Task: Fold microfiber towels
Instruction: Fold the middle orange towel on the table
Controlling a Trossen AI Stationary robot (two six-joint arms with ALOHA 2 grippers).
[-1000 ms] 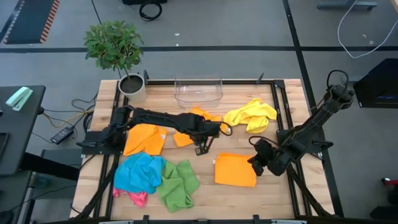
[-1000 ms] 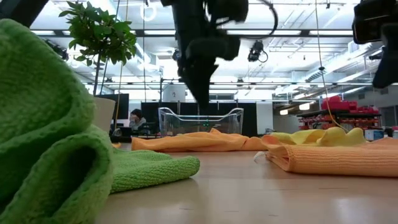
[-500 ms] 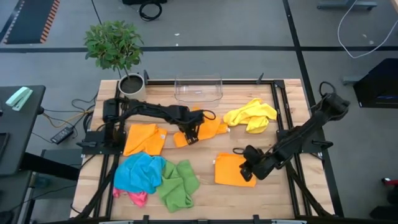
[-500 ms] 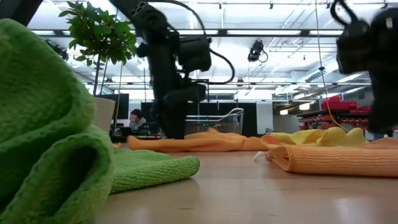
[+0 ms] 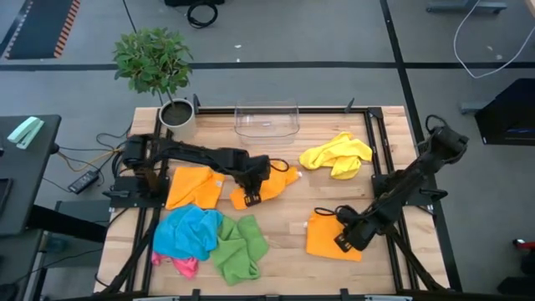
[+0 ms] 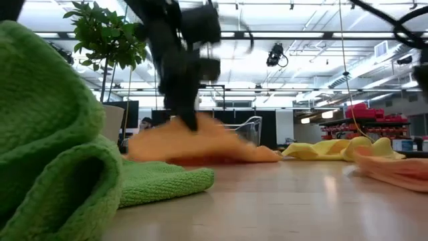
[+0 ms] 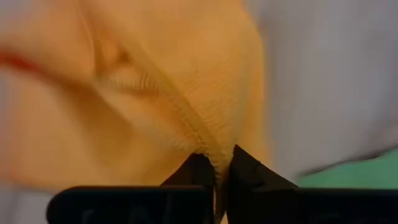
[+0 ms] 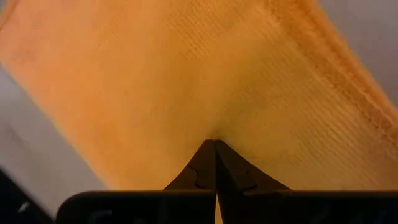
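A crumpled orange towel (image 5: 267, 186) lies mid-table, and my left gripper (image 5: 254, 189) is shut on it from above. A folded orange towel (image 5: 328, 236) lies toward the near right, with my right gripper (image 5: 346, 241) shut on top of it near its right edge. Other microfiber towels lie loose on the table. They are a flat orange one (image 5: 194, 186), a blue one (image 5: 188, 232), a pink one (image 5: 185, 265), a green one (image 5: 241, 247) and a yellow one (image 5: 337, 155). My left gripper pinches a hemmed edge (image 7: 208, 149) of the crumpled orange towel between its two fingers. The fingers slant down from above. The pinched part stands up in a peak (image 6: 190, 130), and the rest of the towel (image 6: 241, 154) lies on the table. My right gripper presses its shut fingertips (image 8: 205, 163) down on the top face of the folded orange towel (image 8: 186, 93), coming steeply from above. The towel lies on the table. Whether any cloth is nipped between the tips I cannot tell.
A clear plastic bin (image 5: 267, 119) stands at the far edge. A potted plant (image 5: 178, 117) stands at the far left corner. Bare wood (image 5: 288, 226) shows between the two orange towels. The green towel fills the near left of the low view (image 6: 53, 147).
My left gripper has gone left and down onto the crumpled orange towel and taken hold. That towel's far part has been drawn toward the near edge and bunched into a peak. My right gripper has sunk toward the near edge. The folded orange towel has slid right and turned slightly.
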